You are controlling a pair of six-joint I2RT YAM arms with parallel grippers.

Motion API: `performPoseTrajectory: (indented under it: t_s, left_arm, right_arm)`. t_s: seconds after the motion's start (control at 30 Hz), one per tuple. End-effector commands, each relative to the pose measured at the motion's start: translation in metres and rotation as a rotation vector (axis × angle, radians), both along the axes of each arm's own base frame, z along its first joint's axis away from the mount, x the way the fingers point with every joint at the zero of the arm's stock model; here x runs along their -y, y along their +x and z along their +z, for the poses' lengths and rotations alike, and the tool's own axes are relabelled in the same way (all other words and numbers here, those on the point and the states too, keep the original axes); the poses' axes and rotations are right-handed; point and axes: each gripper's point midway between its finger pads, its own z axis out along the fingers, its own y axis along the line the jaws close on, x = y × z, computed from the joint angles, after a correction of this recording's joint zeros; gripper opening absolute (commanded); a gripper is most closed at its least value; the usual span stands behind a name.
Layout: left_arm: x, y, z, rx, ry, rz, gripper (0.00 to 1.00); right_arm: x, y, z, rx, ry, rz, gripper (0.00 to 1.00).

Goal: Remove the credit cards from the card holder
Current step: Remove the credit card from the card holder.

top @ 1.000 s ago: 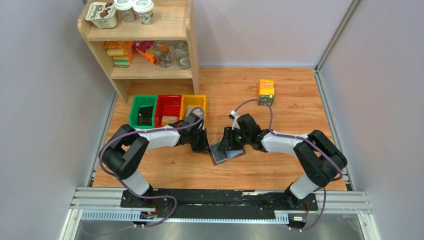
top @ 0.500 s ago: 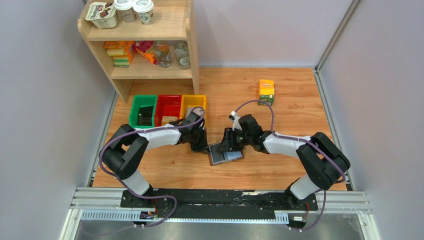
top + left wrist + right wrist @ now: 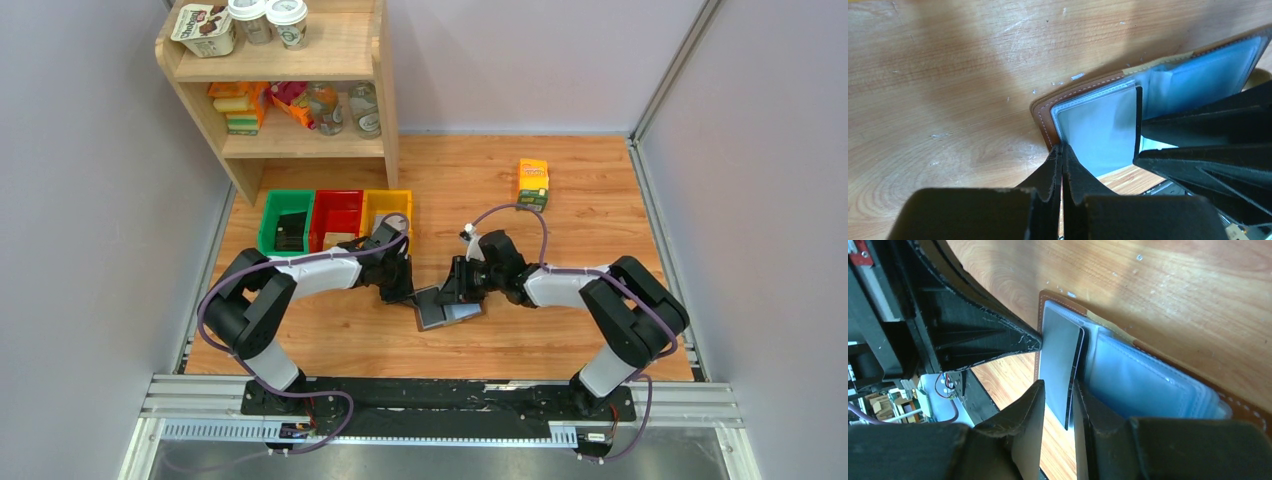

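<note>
- Right jaws: they stand a narrow gap apart with a dark card point(image 3: 1060, 355) between them. The card's near end sits in the gap but does not touch both inner faces. They do not clamp it yet.
- Left jaws: clenched, pressed flat against each other with nothing visible between. Their tips rest on the brown rim of the holder point(image 3: 1044, 114), just beside the card's far end. I judge they are pinning the holder down.
- The card: it is tilted up off the pale sleeves point(image 3: 1148, 380), one long edge raised. Part of it looks free of its pocket, but how much is not clear.
- The holder: it lies open on the worktop point(image 3: 560, 200), near the middle and somewhat toward the near edge, between the two arms.
- Farther out: three bins point(image 3: 335, 218) sit toward the left edge, and a carton point(image 3: 533, 184) stands toward the far edge, right of centre. Both are well apart from the holder.
- Step in hand: drawing one card out of its sleeve, as I judge it. No card lies loose on the worktop, so the task looks early.
- Next move: it calls for a firm pinch on the card, then a straight pull along the sleeve's opening, away from the left jaws.
- The left jaws should hold the holder down during that pull, or the holder may drag along or the card may slip.
</note>
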Motion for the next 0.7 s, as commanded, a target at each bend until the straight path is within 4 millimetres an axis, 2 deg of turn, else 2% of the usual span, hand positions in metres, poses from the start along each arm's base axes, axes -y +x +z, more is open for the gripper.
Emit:
performPoseTrajectory:
  t_s: [0.0, 0.13, 0.3, 0.4, 0.67]
  left_arm:
    - [-0.007, -0.004, -0.014, 0.007, 0.075, -0.018, 0.0]
    - [-0.005, -0.005, -0.015, 0.005, 0.076, -0.023, 0.0]
    - [-0.009, -0.005, -0.017, 0.007, 0.094, -0.022, 0.0]
    - [-0.013, -0.005, -0.018, 0.009, 0.113, -0.023, 0.0]
    - [-0.017, -0.009, -0.024, -0.008, 0.134, -0.029, 0.0]
  right_arm:
    - [-0.022, 0.003, 0.019, 0.012, 0.119, 0.032, 0.28]
    - [-0.026, 0.005, 0.019, -0.004, 0.146, 0.026, 0.26]
    - [-0.028, 0.002, 0.02, -0.022, 0.167, 0.033, 0.15]
    - [-0.021, 0.003, 0.014, -0.026, 0.142, 0.018, 0.06]
    - [0.006, 0.007, 0.005, -0.046, 0.157, -0.019, 0.03]
